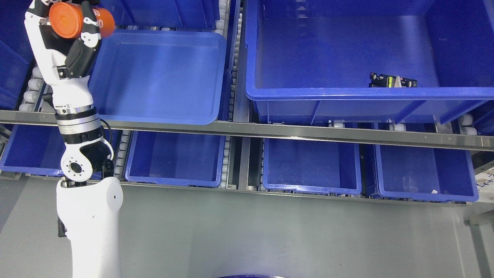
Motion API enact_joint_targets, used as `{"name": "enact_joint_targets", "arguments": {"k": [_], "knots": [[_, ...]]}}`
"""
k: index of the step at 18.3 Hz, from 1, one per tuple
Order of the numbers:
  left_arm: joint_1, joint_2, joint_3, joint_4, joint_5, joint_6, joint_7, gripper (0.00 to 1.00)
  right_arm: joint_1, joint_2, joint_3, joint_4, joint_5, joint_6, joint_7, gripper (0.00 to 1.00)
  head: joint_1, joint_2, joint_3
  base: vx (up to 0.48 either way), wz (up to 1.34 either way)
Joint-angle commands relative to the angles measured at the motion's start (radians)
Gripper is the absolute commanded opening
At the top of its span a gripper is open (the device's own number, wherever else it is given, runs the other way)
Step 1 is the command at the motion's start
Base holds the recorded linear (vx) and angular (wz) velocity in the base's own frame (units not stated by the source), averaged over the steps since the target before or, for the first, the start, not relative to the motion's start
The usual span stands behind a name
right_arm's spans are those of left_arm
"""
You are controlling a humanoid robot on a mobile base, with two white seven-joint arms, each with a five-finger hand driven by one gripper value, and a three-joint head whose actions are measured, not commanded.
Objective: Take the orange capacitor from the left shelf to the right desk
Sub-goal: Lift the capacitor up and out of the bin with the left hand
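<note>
An orange cylindrical capacitor point(79, 19) is held at the top left of the head view, lying on its side with its round end face toward the camera. My left hand point(73, 27) is shut on it, white and black fingers wrapped around its body. The hand hangs above the left rim of a shallow blue bin point(162, 104) on the upper shelf level. My left arm rises from the bottom left. The right arm does not show.
A large deep blue bin point(347, 94) at upper right holds a small black electronic part point(391, 82). Several blue bins point(312, 170) sit on the lower shelf behind a metal rail point(270, 130). Grey floor lies below.
</note>
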Motion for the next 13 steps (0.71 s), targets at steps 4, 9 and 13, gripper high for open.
{"name": "enact_joint_targets", "arguments": {"k": [4,9,13], "knots": [[0.049,0.015,-0.035,-0.046,0.004,-0.166,-0.002,0.0,0.019,-0.018,-0.012,-0.018,0.003,0.001,0.0,1.0,0.0,0.0,0.0,-0.088,0.04],[0.064,0.015,-0.115,-0.046,0.004,-0.262,-0.003,0.0,0.019,-0.018,-0.012,-0.018,0.003,0.001,0.0,1.0,0.0,0.0,0.0,-0.173,0.04],[0.066,0.015,-0.266,-0.046,0.003,-0.262,-0.003,0.0,0.019,-0.018,-0.012,-0.018,0.003,-0.001,0.0,1.0,0.0,0.0,0.0,-0.235,-0.02]]}}
